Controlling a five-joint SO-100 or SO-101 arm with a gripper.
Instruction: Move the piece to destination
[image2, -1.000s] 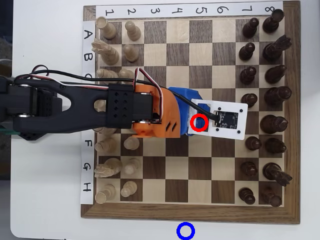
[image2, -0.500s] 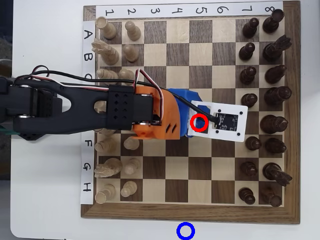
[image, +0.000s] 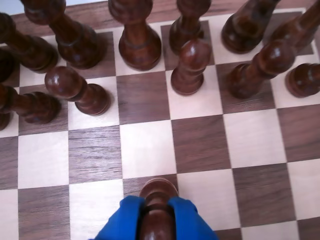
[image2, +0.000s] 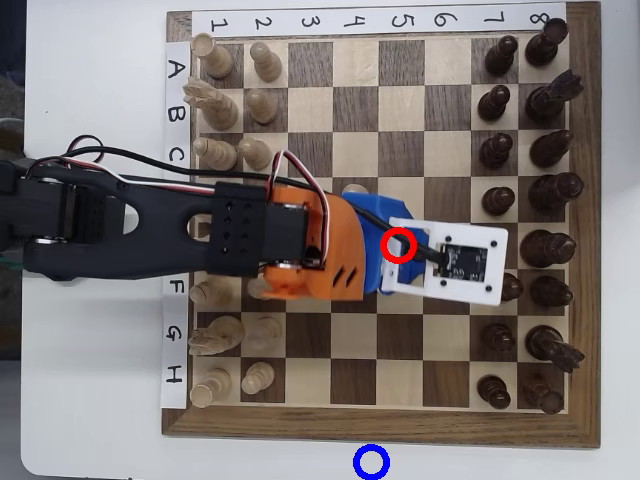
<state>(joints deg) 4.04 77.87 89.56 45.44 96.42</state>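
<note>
In the wrist view the piece (image: 158, 192), a dark brown pawn with a round head, sits between my blue fingers (image: 125, 220) at the bottom centre, over the checkered board. My gripper (image: 157, 216) is shut on it. From overhead, the gripper (image2: 385, 240) is near the board's middle, around row E, and the white wrist camera plate (image2: 455, 260) hides the pawn. The destination (image2: 357, 462), a blue ring, lies on the white table below the board's lower edge, well away from the gripper.
Dark pieces (image2: 497, 202) fill columns 7 and 8 at the right of the chessboard (image2: 380, 425), and stand close ahead in the wrist view (image: 190, 65). Cream pieces (image2: 262, 60) line the left columns. A red ring (image2: 398, 232) marks the gripper's spot.
The arm has swung slightly toward the lower edge of the overhead view, and the camera plate has shifted down and a little right. The grip on the pawn looks the same.
</note>
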